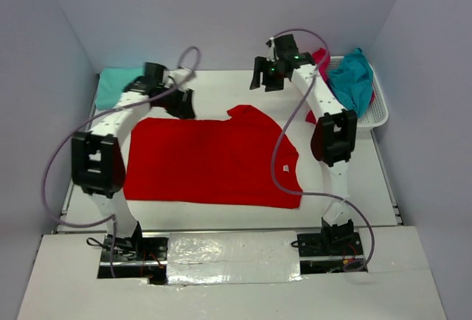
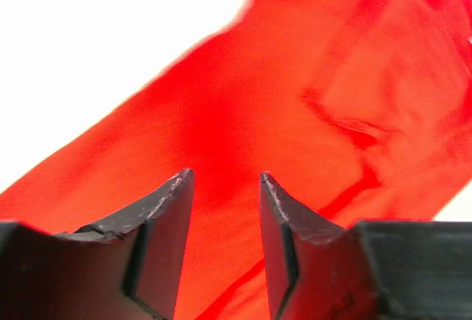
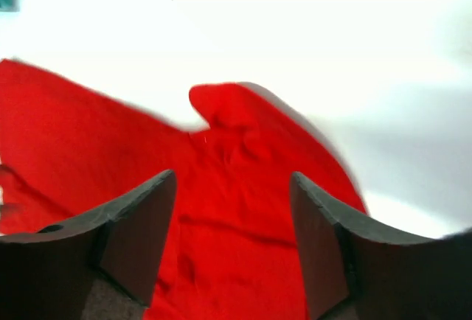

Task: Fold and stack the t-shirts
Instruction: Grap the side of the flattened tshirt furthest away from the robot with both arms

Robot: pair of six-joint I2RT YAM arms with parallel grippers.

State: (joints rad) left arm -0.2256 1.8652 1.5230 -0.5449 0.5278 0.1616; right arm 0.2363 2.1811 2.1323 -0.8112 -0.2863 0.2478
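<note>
Right, L gripper (image 1: 181, 103) first: we see its jaws parted w/ nothing between them, hanging over the far-left edge of the red t-shirt (image 1: 214, 161). In the L wrist cam the two black fingers (image 2: 166, 220) stand apart and red cloth shows through the gap. The tips don't touch the fabric.

R gripper (image 1: 265, 77) is released too, jaws wider and empty. It's raised over bare table (image 1: 361, 180) just beyond the shirt's far edge. Its wrist cam looks down past both fingers (image 3: 140, 224) onto a sleeve that pokes out toward the far side.

The red t-shirt lies spread flat mid-table between the two arms, long side running L to R, w/ a few soft creases. The R arm's grey cable (image 1: 279, 159) loops across its right edge.

Further out, a teal t-shirt (image 1: 116, 86) sits at the far-left corner, partly behind the L arm. At the far right, a white mesh basket (image 1: 377, 117) holds a second teal t-shirt (image 1: 352, 78) draped over its rim, and a pink t-shirt (image 1: 321, 59) bunched beside it.
</note>
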